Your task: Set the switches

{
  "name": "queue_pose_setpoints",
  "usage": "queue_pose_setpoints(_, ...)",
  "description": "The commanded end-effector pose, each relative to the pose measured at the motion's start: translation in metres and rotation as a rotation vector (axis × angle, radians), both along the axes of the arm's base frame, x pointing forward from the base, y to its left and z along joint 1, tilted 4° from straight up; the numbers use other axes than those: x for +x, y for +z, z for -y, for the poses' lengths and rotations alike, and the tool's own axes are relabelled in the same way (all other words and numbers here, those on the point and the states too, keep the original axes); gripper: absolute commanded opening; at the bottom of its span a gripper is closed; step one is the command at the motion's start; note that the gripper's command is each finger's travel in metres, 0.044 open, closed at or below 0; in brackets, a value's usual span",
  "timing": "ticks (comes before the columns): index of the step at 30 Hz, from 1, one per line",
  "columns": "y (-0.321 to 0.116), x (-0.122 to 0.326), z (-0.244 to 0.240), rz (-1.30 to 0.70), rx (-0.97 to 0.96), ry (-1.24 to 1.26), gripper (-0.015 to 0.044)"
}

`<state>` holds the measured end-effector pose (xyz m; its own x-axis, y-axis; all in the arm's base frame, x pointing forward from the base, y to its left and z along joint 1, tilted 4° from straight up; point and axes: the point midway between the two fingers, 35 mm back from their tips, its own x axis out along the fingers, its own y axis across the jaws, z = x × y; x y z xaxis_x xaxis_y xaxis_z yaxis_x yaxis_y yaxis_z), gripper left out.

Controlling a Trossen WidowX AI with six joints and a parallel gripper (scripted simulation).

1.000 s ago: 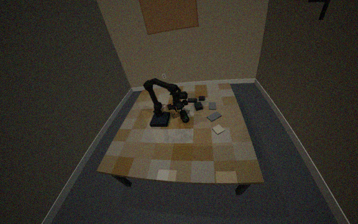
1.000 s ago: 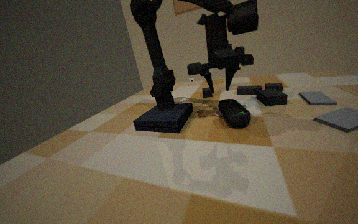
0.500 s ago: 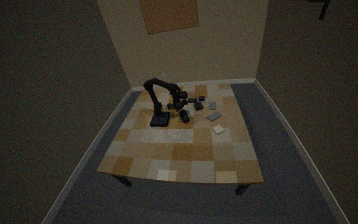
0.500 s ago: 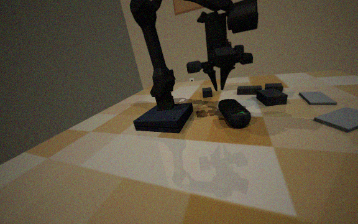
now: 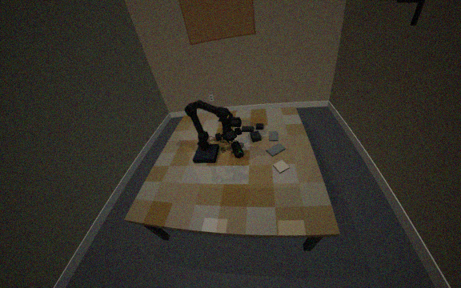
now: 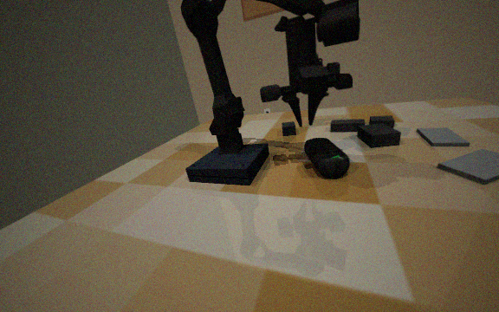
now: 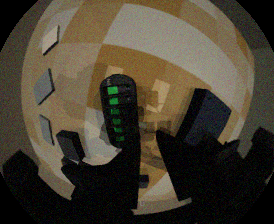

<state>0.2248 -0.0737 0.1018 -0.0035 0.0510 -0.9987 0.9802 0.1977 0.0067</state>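
Observation:
The dark controller unit (image 5: 237, 149) (image 6: 327, 158) (image 7: 116, 106) sits on its base on the bench, switches up. In the wrist view its switches run in a row with green patches along their left side. Which ends are pressed down is too dark and grainy to tell. The underside label is hidden. My gripper (image 6: 306, 125) (image 7: 148, 133) points down with its fingers a little apart and nothing between them. It hangs above the bench, clear of the unit; in the wrist view a finger overlaps the unit's near end.
The arm's dark blue base (image 5: 206, 154) (image 6: 228, 165) (image 7: 208, 117) is beside the unit. A dark block (image 5: 255, 136) (image 6: 379, 135) (image 7: 69, 144), grey plates (image 5: 275, 150) (image 6: 484, 165) (image 7: 44, 87) and a beige plate (image 5: 281, 166) (image 7: 51, 39) lie on its other side. A small dark cube (image 6: 288, 128) (image 7: 144, 181) is behind.

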Motion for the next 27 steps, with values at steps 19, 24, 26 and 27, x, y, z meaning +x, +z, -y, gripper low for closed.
queue_pose_setpoints(19,-0.025,0.000,0.021,0.108,0.041,-0.006,0.0282)
queue_pose_setpoints(24,-0.049,-0.005,0.045,0.240,0.053,-0.006,0.0151)
queue_pose_setpoints(26,-0.055,-0.008,0.051,0.274,0.051,-0.005,0.0099)
queue_pose_setpoints(27,-0.056,-0.008,0.052,0.279,0.050,-0.005,0.0073)
